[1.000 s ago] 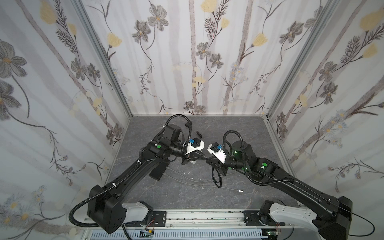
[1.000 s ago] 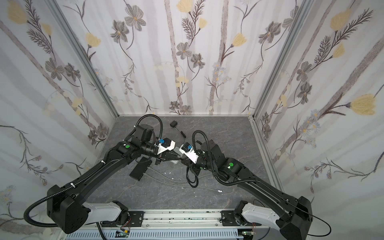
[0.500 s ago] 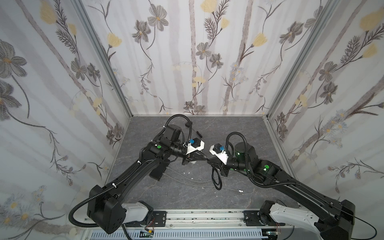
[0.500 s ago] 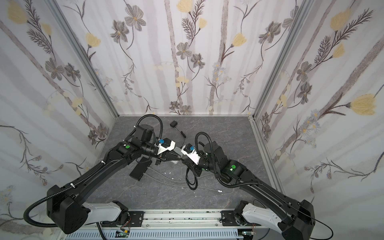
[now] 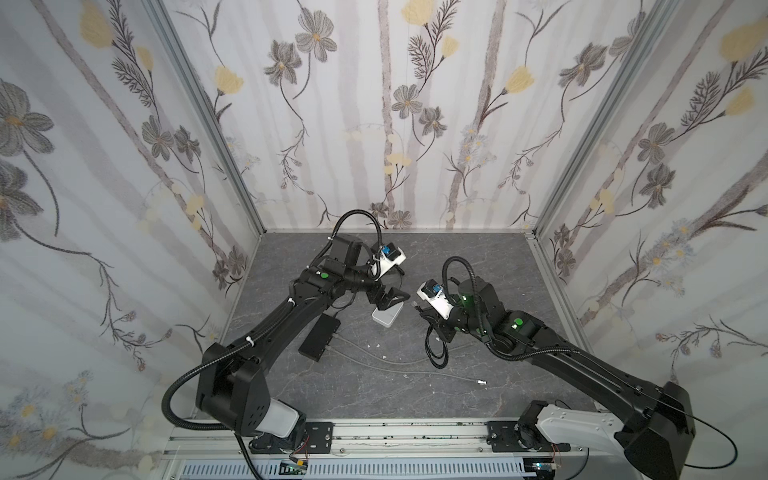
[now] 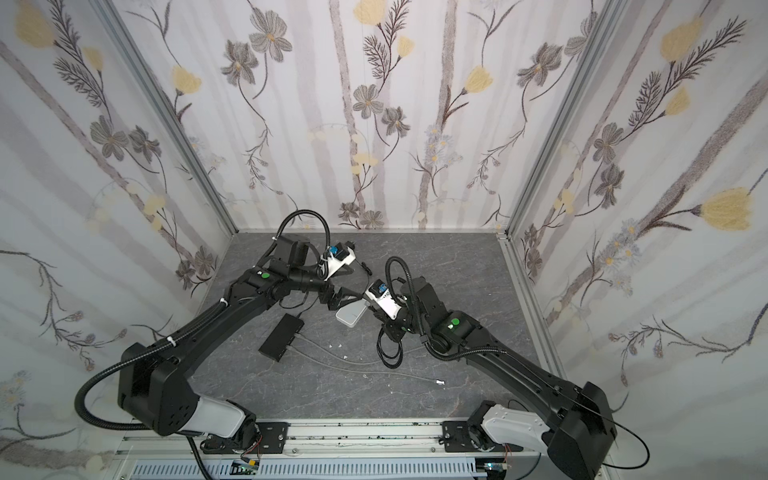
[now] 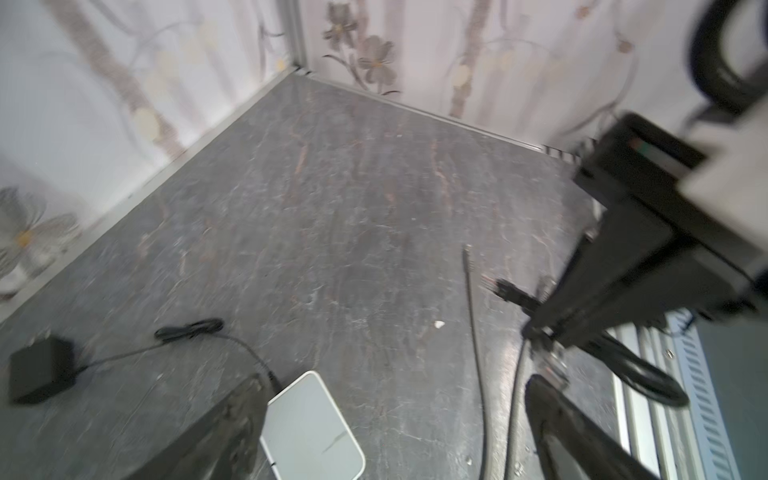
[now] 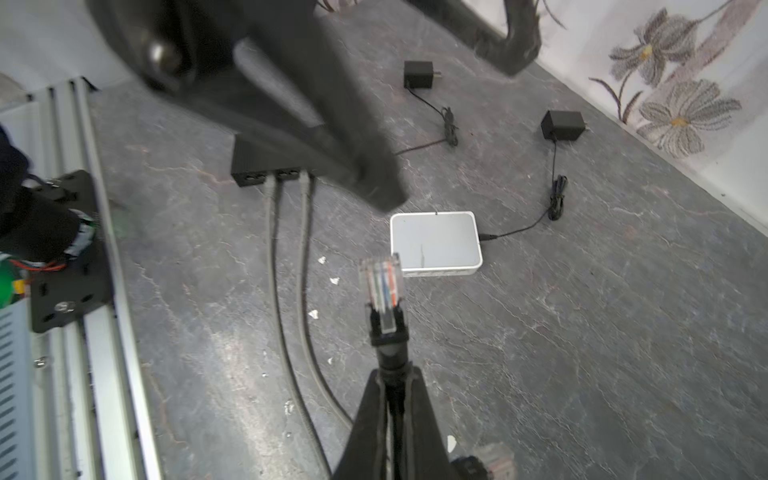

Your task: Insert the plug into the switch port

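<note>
Left wrist view showed the left gripper [image 7: 395, 384] gaping, empty, poised over the white switch [image 7: 311, 428]. The right gripper [image 8: 390, 386] clamped the plug [image 8: 380, 282] from behind, aloft near that switch; approach seemed in hand, next squaring plug to port

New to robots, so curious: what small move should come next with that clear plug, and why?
Probably the right pincer should ease the plug forward toward the white box. It is shut on the cable just behind the plug, which points at the box but is apart from it; the left pincer hangs open over the box.
</note>
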